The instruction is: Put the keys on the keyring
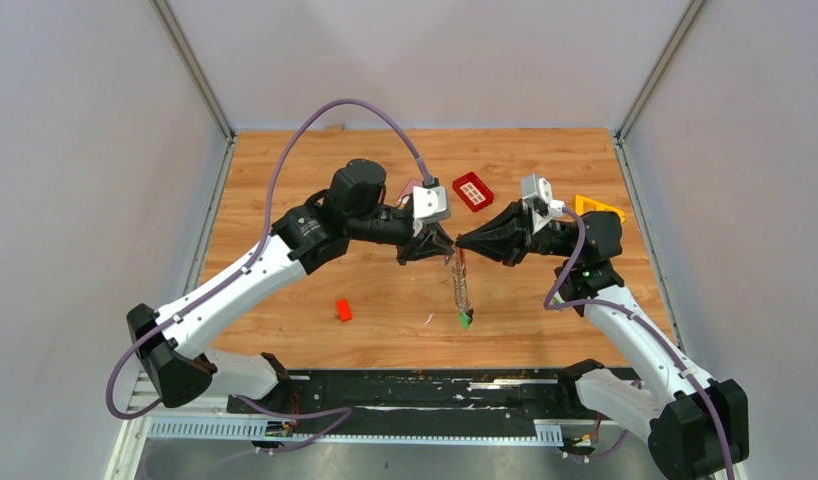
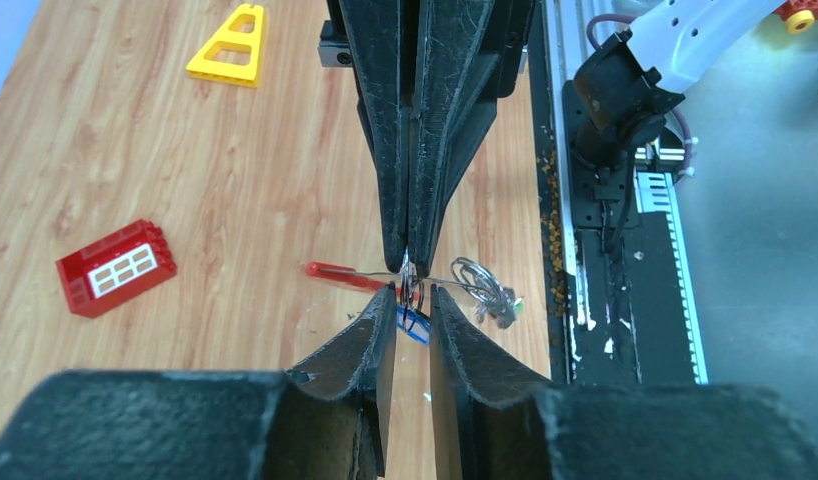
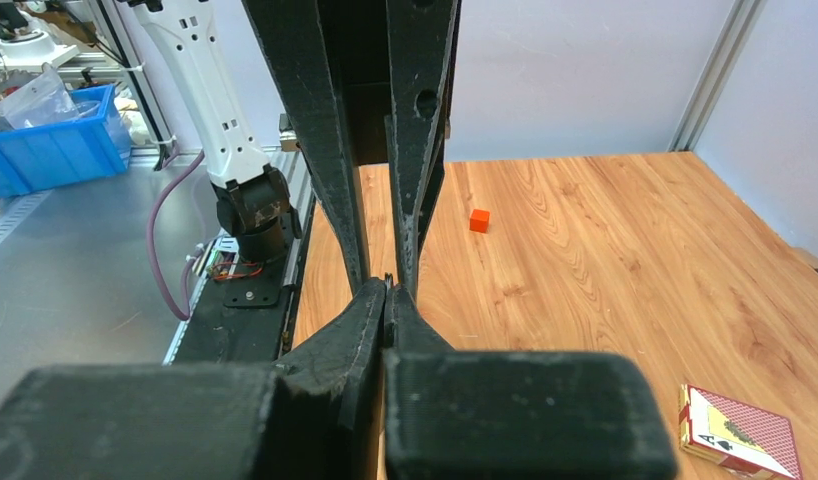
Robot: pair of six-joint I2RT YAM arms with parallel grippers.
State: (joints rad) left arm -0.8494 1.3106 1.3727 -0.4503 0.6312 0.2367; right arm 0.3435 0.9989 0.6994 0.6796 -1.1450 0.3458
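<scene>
— Top external view: what surface, what room?
— Pale wooden table (image 1: 285, 180), grey walls. Red gridded tray (image 1: 473, 191) at twelve o'clock of centre, yellow triangular frame (image 1: 597, 208) at two, small red block (image 1: 344, 310) at eight.
— Tools?
— Right tool (image 1: 459, 243) pinched shut on the metal keyring with glossy red piece (image 1: 461, 290), dangling at centre, green-headed key (image 1: 466, 320) lowest. Left tool (image 1: 449, 248) slightly parted, straddling its ring.

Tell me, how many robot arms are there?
2. The left arm reaches in from the near left corner, the right arm from the near right. None seems hidden.
</scene>
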